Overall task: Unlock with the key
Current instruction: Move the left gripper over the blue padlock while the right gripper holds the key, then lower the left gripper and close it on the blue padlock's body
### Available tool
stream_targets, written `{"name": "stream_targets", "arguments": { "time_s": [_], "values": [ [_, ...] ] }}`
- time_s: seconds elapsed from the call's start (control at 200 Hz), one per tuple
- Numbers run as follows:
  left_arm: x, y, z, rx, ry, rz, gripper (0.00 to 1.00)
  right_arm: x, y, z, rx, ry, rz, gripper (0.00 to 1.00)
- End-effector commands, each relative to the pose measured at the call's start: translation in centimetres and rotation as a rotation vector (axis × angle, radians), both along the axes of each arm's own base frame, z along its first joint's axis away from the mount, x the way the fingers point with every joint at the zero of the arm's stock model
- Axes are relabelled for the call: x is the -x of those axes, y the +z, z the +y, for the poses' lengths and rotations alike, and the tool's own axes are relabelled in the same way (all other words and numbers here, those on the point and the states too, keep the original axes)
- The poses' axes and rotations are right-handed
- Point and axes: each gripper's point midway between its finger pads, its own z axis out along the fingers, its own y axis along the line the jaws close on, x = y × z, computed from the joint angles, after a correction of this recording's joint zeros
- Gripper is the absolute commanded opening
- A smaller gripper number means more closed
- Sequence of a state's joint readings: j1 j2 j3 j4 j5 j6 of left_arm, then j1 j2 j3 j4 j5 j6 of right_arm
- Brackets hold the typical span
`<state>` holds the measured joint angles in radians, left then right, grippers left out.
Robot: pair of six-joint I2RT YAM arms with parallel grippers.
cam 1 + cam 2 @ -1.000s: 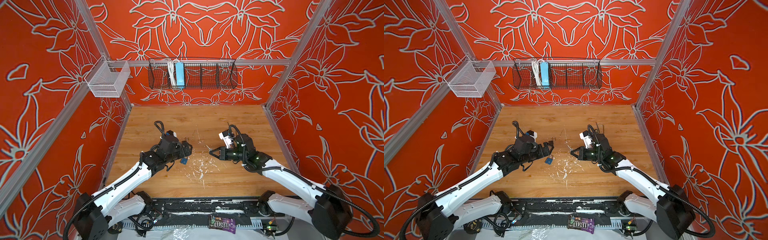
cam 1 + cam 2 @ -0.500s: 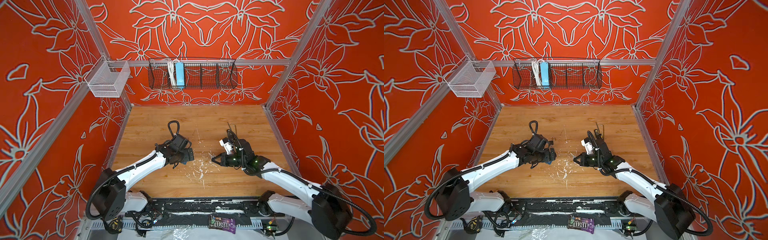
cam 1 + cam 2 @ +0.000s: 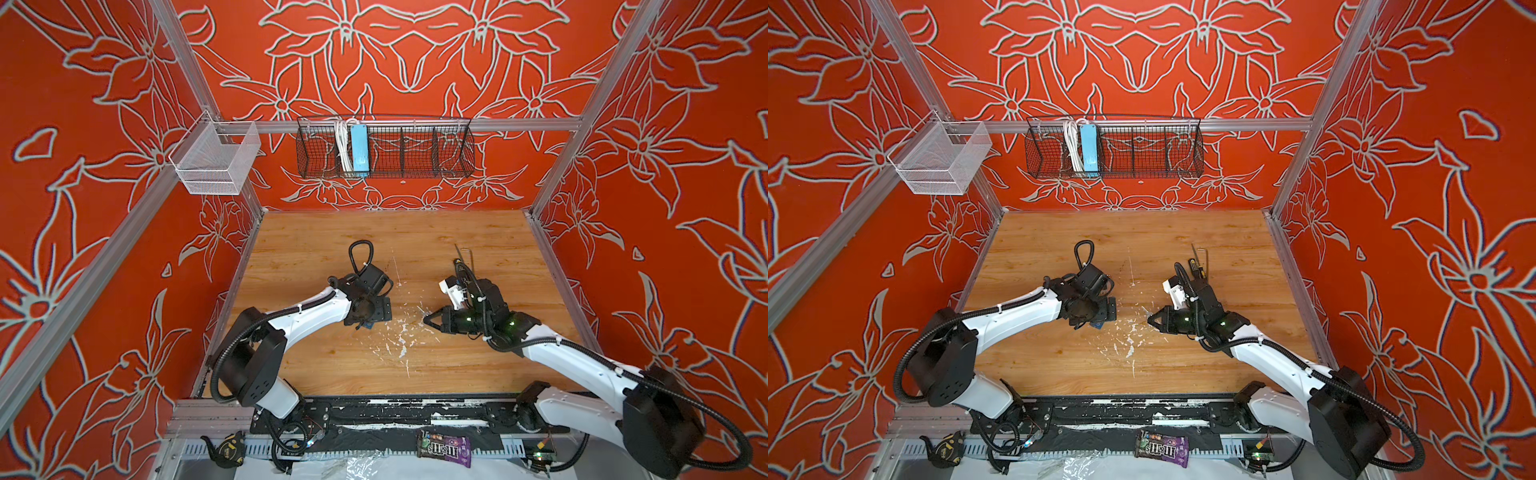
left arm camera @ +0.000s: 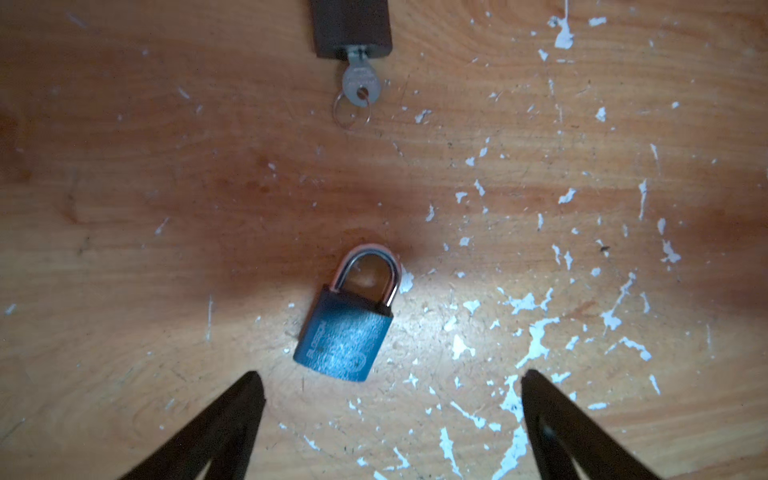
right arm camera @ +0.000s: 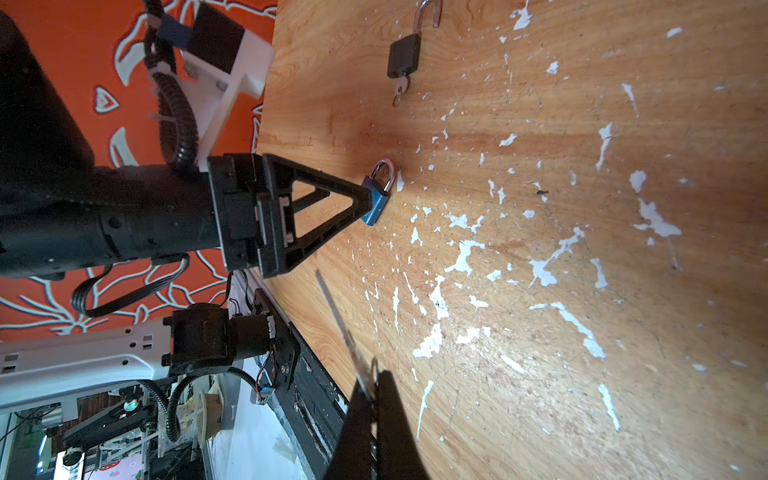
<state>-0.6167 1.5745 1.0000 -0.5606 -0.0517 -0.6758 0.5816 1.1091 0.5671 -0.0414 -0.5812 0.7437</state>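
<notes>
Slippage is worrying us: the blue padlock (image 4: 345,332) is lying loose at nine o'clock from our right gripper (image 3: 427,320), which is pinching the key (image 5: 342,328). Our spread left gripper (image 4: 390,376), closing off-centre, could skid it.

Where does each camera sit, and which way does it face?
Top views: high above the front edge, facing down onto the wooden table; left arm and right arm show.
Left wrist: on the left arm, facing straight down past the open left gripper onto the blue padlock.
Right wrist: on the right arm, facing low across the table toward the left gripper; the shut right gripper pinches a key.
Shared: both wrist views show the blue padlock and dark padlock.
</notes>
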Motion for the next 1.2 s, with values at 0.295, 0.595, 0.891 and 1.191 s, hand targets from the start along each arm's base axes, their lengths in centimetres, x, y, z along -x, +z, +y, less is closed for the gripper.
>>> {"name": "stream_targets", "arguments": {
  "time_s": [0.295,0.595,0.891,1.191],
  "values": [
    [-0.6,-3.2,-0.6,-0.085,-0.024,0.115,0.91,-0.2,0.2,-1.0,0.03,-0.033,-0.039,0.0],
    [1.2,-4.5,-0.9,-0.08,0.015,0.238,0.84,-0.5,0.2,-0.9,0.032,-0.031,-0.039,0.0],
    [2.2,-5.8,0.0,-0.142,0.147,0.283,0.75,-0.6,0.1,-0.6,0.019,-0.02,-0.032,0.0],
    [2.9,-5.9,0.2,-0.188,0.174,0.288,0.68,-0.6,0.0,-1.0,0.027,-0.03,-0.046,0.0]
  ]
}}
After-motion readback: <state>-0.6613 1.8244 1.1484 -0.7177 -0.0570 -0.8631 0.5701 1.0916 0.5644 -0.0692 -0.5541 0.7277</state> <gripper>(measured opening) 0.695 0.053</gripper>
